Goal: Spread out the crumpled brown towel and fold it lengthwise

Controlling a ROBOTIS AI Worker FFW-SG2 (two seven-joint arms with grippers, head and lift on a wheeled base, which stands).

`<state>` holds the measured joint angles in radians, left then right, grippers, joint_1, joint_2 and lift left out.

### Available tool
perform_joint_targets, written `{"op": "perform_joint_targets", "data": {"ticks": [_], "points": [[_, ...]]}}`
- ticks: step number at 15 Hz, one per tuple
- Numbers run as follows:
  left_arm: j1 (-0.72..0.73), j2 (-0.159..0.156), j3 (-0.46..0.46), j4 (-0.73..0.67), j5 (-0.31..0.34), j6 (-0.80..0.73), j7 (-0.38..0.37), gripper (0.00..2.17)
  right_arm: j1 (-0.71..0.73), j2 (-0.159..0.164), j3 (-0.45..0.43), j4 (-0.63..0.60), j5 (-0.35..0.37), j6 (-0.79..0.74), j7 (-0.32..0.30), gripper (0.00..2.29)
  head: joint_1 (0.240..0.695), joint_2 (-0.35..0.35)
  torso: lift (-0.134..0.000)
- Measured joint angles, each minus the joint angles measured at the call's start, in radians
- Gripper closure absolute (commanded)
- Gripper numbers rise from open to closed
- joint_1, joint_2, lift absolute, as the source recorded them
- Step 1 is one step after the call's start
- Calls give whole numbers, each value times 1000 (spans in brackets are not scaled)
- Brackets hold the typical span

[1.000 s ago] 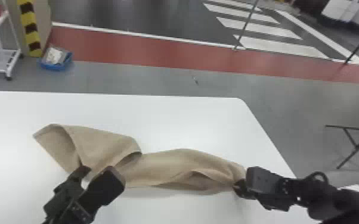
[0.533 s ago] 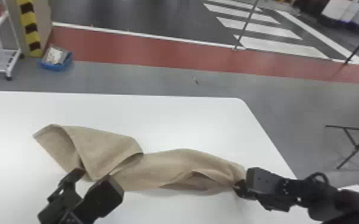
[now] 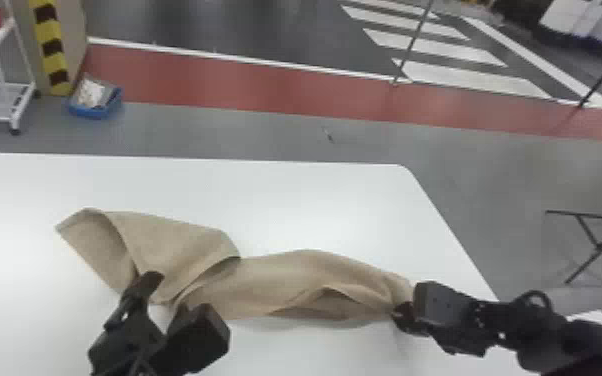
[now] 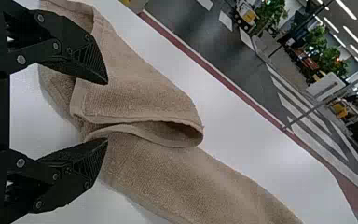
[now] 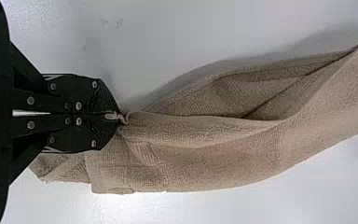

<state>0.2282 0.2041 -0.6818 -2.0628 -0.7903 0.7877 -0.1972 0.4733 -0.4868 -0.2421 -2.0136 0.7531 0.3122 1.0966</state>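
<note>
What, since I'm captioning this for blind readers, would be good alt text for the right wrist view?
The right gripper has its fingers shut on a small bit of the brown towel, which stretches away in loose, rumpled folds over a white table.

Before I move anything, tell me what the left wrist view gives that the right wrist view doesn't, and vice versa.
Left wrist view: the left gripper, open and facing the towel's overlapping folds, with the red floor strip and green plants beyond the table.

Right wrist view: the right gripper, shut on a bunched end of the towel, with a small pale loop at its fingertips.

Both: the brown towel, unevenly folded, on the white table.
</note>
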Motion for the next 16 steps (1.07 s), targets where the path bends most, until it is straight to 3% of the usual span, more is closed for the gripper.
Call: {"op": "perform_joint_targets", "data": {"ticks": [8, 16], "points": [[26, 30, 7, -39, -65, 36, -6, 539, 1, 3, -2, 1, 0, -2, -7, 2145, 695, -350, -124], [2, 17, -5, 33, -67, 13, 13, 616, -2, 8, 0, 9, 0, -3, -7, 2145, 695, -350, -124]]}}
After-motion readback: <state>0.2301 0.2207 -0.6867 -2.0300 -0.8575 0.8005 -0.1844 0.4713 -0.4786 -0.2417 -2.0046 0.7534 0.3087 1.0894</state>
